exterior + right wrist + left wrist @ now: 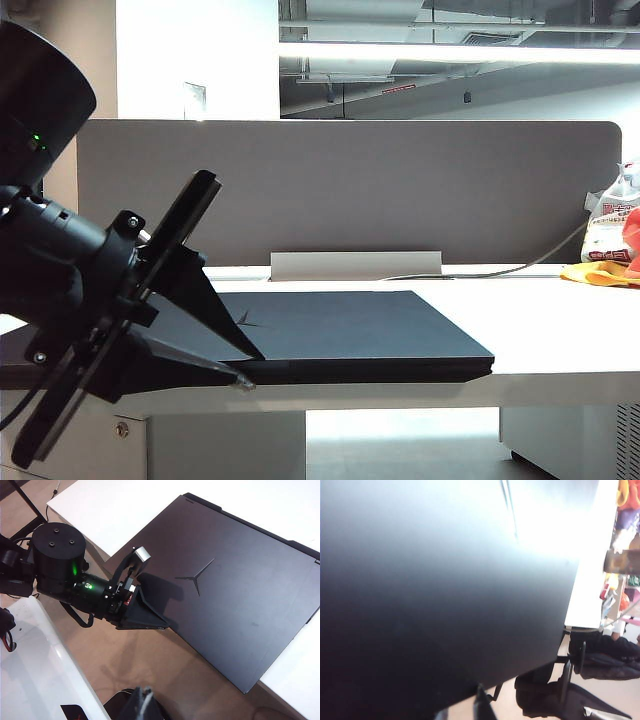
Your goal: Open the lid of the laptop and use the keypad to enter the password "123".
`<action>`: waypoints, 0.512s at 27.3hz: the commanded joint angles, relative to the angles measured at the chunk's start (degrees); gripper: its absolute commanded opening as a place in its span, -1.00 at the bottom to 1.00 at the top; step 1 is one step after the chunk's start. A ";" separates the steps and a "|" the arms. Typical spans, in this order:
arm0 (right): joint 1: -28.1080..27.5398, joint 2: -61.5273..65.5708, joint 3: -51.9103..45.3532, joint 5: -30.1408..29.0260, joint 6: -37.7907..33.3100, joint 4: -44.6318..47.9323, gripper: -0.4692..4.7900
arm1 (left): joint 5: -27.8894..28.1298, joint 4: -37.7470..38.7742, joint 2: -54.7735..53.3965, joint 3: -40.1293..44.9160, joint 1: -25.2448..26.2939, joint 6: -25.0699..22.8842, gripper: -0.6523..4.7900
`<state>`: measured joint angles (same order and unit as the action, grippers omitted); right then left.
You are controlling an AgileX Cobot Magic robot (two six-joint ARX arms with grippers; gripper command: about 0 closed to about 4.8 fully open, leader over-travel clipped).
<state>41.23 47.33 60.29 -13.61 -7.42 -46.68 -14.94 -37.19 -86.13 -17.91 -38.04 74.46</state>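
Laptop (360, 330) lies shut and flat on the white desk (560, 345), a slim matte navy-black slab with squared corners, its lid (235, 595) smooth and faintly dusty with an angular Y-shaped emblem (197, 577) near the centre. Left hand (245, 368), black wedge-shaped fingers, sits at the laptop's front edge with one finger over the lid and one below the edge, jaws narrowed around that edge; whether they actually pinch it I cannot tell. Right hand (145, 700) hangs off the desk over the brown floor (150, 655), fingers closed on nothing; a grey rounded-corner divider board (350, 190) stands behind.
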 commanded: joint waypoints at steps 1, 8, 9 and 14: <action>0.02 -0.07 0.13 -0.02 0.17 -0.33 -0.84 | 3.78 -2.54 -0.04 -0.20 0.44 -2.89 -0.57; 0.02 -0.07 0.13 0.00 0.17 -0.98 -0.84 | 4.20 -4.02 0.11 -0.26 0.46 -8.07 -0.70; 0.02 -0.07 0.13 0.00 0.17 -1.05 -0.84 | 4.22 -4.24 0.33 -0.26 0.46 -8.33 -0.70; 0.02 -0.07 0.13 0.02 0.17 -1.09 -0.84 | 4.26 -4.04 1.90 -0.57 0.48 -12.39 -0.78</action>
<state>41.23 47.35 60.29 -13.56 -7.42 -48.14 -15.38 -37.34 -85.01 -17.78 -38.22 64.12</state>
